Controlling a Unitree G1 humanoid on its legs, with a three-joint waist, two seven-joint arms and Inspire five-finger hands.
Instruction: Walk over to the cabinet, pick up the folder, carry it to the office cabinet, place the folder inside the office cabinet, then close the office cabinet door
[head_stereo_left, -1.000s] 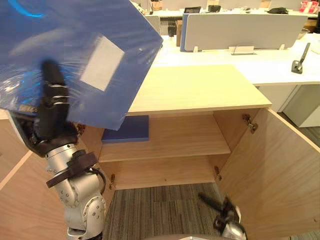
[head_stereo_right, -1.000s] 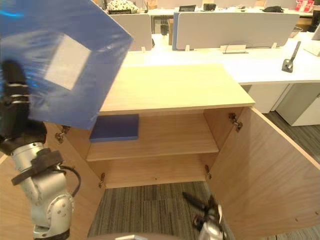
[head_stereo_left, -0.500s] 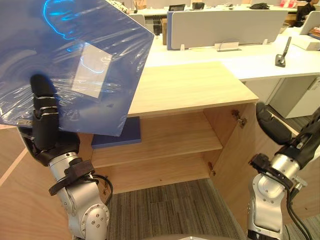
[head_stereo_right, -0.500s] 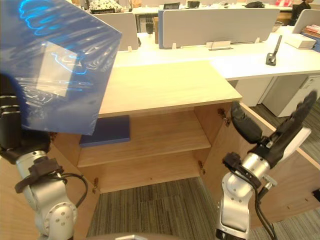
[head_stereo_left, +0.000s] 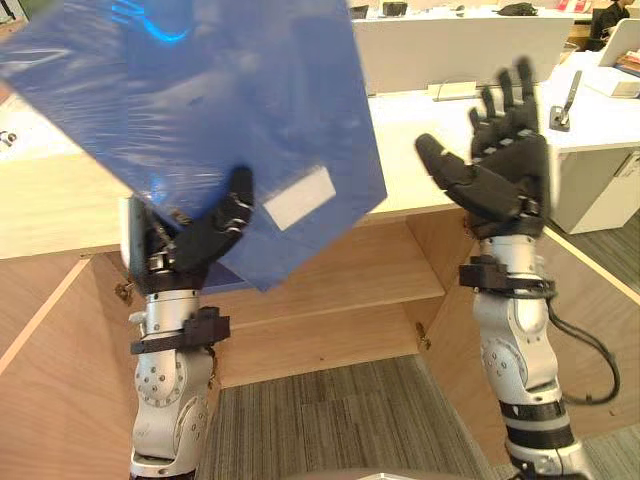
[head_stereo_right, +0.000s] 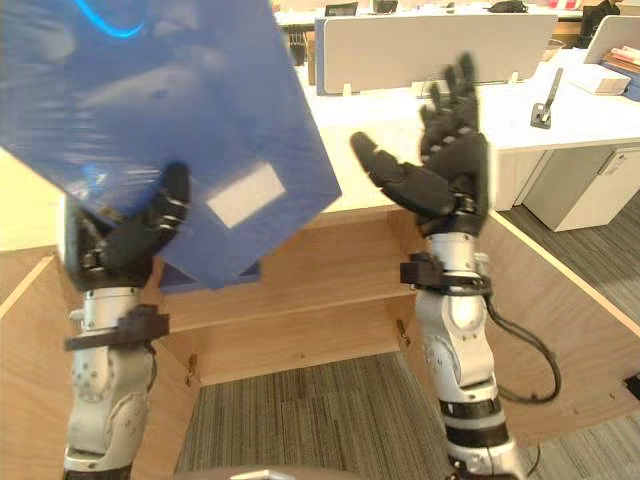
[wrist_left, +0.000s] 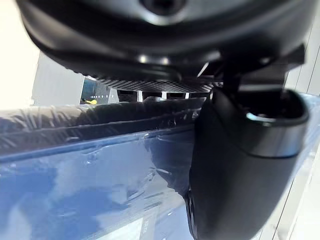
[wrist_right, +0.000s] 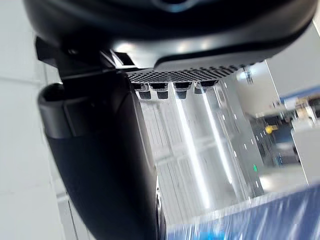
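Blue folder (head_stereo_left: 230, 100) up high and tilted, above the open office cabinet (head_stereo_left: 340, 290). Pinched at its lower edge by left hand (head_stereo_left: 185, 250): thumb across the front face beside the white label (head_stereo_left: 298, 197), fingers behind. Left forearm vertical. Right hand (head_stereo_left: 505, 180) up at the same height, forearm upright, fingers straight and spread, palm toward the folder, holding nothing, just clear of its edge.

Setting: open-plan office. Evidence: long white table (head_stereo_right: 575, 122) backed by grey partition screens (head_stereo_right: 380, 50); low wooden cabinet (head_stereo_right: 330, 270), doors open, shelves inside; grey striped carpet (head_stereo_right: 320, 420).
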